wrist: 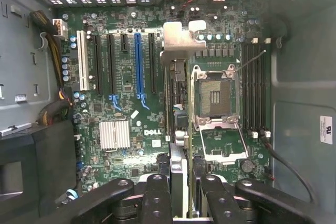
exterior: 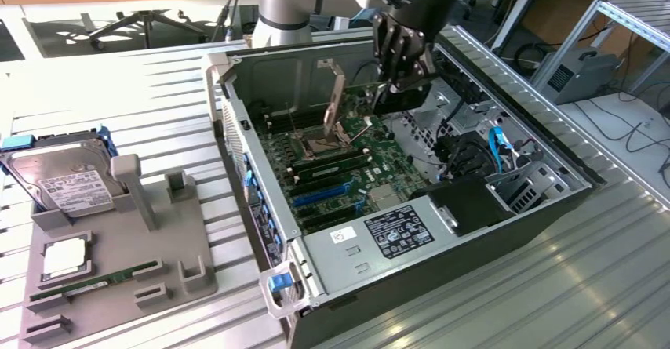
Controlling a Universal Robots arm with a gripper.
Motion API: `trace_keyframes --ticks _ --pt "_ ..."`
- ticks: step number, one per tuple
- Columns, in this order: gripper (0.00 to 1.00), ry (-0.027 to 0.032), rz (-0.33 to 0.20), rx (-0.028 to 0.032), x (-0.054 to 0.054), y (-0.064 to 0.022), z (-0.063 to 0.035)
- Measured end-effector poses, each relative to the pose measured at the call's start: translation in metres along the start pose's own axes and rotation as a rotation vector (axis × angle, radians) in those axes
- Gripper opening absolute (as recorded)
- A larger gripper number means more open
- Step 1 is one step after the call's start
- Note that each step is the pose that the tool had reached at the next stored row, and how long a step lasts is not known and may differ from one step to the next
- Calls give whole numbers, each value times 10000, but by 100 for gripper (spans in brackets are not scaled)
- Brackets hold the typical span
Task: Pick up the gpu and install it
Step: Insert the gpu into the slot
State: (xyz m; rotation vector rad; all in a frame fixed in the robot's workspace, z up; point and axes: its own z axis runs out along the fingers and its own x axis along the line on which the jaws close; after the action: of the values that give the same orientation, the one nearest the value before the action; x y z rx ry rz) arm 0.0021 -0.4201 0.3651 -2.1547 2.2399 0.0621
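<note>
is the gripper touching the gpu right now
Touching. In the wrist view the gripper has its fingers pressed on both sides of the gpu, which hangs edge-on above the motherboard.

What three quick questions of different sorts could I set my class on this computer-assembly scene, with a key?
1. True or false: the tool holds the gpu over the motherboard inside the open computer case.
2. What lies on the grey fixture at the exterior view's left? A) hard drive B) keyboard C) cooling fan
3. On the motherboard, one expansion slot sits between black ones. What colour is it?

Key: 1 true; 2 A; 3 blue.
</note>
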Motion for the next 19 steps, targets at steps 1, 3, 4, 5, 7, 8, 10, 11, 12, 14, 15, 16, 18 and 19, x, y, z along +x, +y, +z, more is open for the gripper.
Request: trace_keyframes --ticks 1,3,4,5,7,8,10,11,12,14,15,16,18,19 --pt "27 0 1 0 6 1 1" --pt "27 0 0 0 17 1 2" --pt "27 0 0 0 21 2 3" --pt "27 0 0 0 27 2 3" --pt "27 0 0 0 35 3 4" --pt "27 -1 0 0 40 3 5" --pt "27 0 0 0 49 3 7" --pt "27 0 0 0 57 4 8" --pt "27 -1 1 1 63 4 9" --pt "27 0 0 0 72 5 11" --pt "27 0 0 0 75 5 12" --pt "27 0 0 0 79 5 12" --pt "27 0 1 0 86 6 14" --pt "27 0 1 0 89 6 15"
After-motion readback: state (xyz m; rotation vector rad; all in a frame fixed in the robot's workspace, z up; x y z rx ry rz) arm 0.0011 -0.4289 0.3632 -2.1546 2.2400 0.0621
